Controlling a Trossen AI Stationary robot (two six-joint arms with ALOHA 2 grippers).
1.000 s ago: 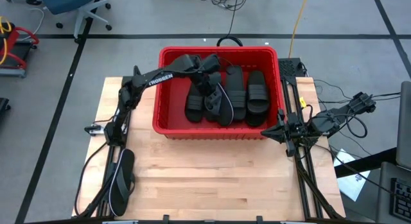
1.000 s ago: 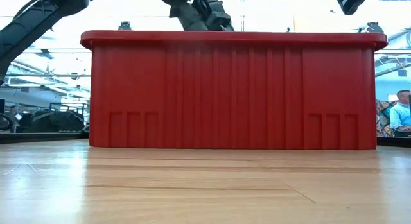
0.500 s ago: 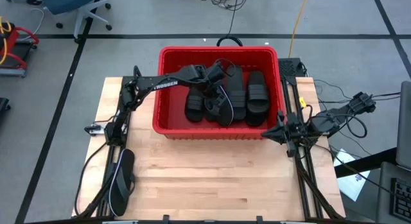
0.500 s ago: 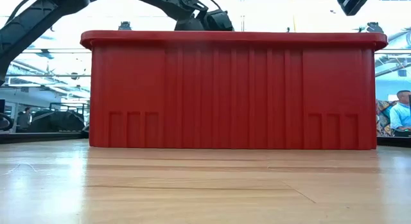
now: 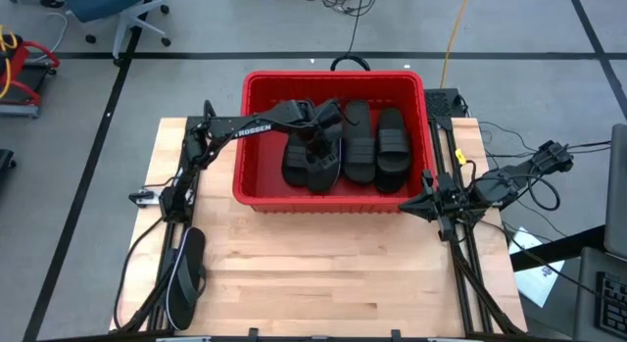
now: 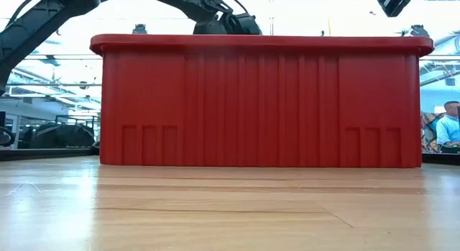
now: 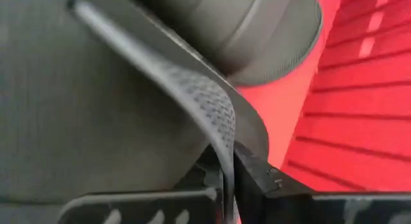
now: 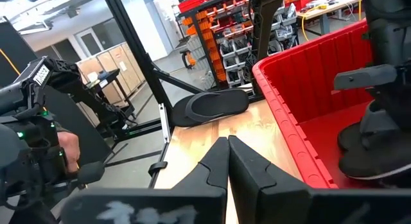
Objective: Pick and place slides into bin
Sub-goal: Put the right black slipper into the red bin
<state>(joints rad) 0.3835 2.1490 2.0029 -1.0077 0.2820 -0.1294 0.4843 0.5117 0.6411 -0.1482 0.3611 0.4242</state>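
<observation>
Your red bin [image 5: 257,190] holds several black slides [image 5: 377,144] side by side; one more slide [image 5: 185,270] lies on the surface [image 5: 323,273]. Your left gripper [image 5: 323,136], inside the bin, has its jaws closed on a flip-flop strap [image 7: 209,112]. Your right gripper [image 5: 409,203] waits beside the bin, jaws closed, empty.

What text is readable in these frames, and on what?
"TROSSEN": white letters on the left arm over the bin, high view.
Nothing else reads: the slides show no legible marks, and the shelves behind the table in the right wrist view are too small to read.
</observation>
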